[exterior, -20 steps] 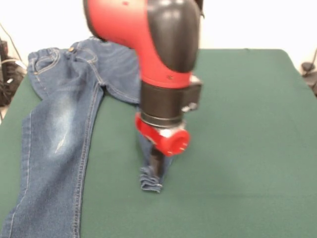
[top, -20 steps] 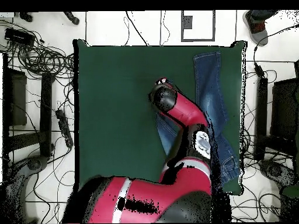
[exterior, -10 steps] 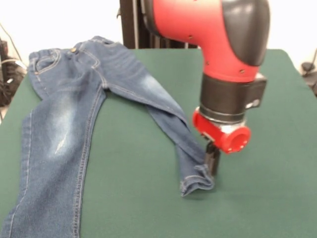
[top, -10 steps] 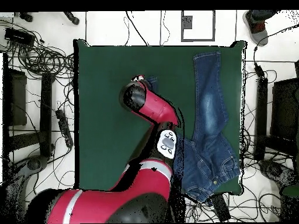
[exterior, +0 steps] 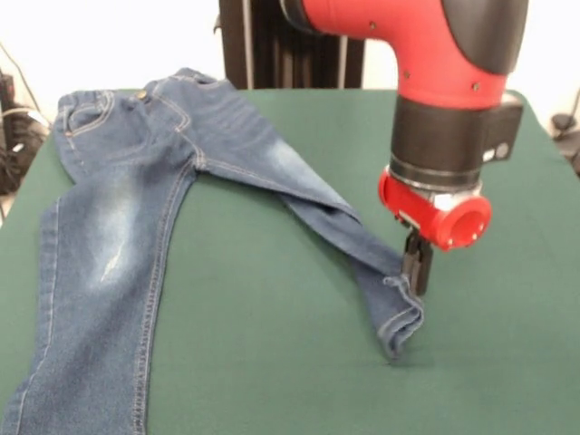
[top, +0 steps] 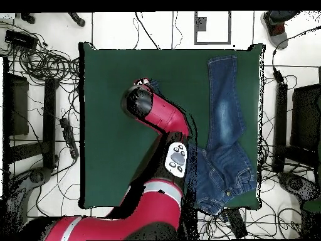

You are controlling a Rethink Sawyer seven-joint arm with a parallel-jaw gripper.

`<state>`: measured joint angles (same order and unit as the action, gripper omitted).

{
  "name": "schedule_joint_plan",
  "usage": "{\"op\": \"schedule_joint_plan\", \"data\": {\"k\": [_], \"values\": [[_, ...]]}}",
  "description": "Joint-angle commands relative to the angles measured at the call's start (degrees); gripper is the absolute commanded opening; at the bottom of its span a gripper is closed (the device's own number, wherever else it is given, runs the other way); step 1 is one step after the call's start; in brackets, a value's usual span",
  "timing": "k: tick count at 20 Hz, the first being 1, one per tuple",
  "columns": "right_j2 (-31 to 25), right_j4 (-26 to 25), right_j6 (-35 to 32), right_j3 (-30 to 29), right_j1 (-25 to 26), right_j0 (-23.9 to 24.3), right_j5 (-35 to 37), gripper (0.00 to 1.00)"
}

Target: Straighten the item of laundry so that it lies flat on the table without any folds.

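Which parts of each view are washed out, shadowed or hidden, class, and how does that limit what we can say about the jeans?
Front view: the background above the table is blown out white; the jeans are evenly lit, with a faint shadow under the raised hem by the gripper. Overhead view: the arm hides the dragged leg and the gripper.

blue denim jeans (exterior: pixel 136 199) lie on the dark green table (exterior: pixel 272 362), waistband at the far left. one leg runs straight toward the near left edge, showing a faded whitish thigh patch. the other leg stretches diagonally rightward, creased, its hem curled over. the red and black arm descends from above; its gripper (exterior: pixel 416 267) is clamped on the denim beside that hem.
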<state>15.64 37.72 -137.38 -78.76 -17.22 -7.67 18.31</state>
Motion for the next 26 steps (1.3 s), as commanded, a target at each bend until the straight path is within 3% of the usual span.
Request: {"op": "schedule_joint_plan", "data": {"k": [1, 5, 11, 19, 26], "values": [[-6.1, 4.2, -13.7, -6.7, -8.5, 0.9, 7.3, 0.00], [-5.6, 3.9, -13.8, -7.3, -10.5, 1.2, 8.8, 0.00], [-1.6, 2.7, -17.2, -11.2, -13.4, -2.5, 11.1, 0.00], [-13.1, 4.8, -12.7, -23.9, -16.2, 0.0, -5.0, 0.00], [-11.4, 4.3, -15.8, -20.4, -9.7, -3.3, -10.4, 0.00]]}}
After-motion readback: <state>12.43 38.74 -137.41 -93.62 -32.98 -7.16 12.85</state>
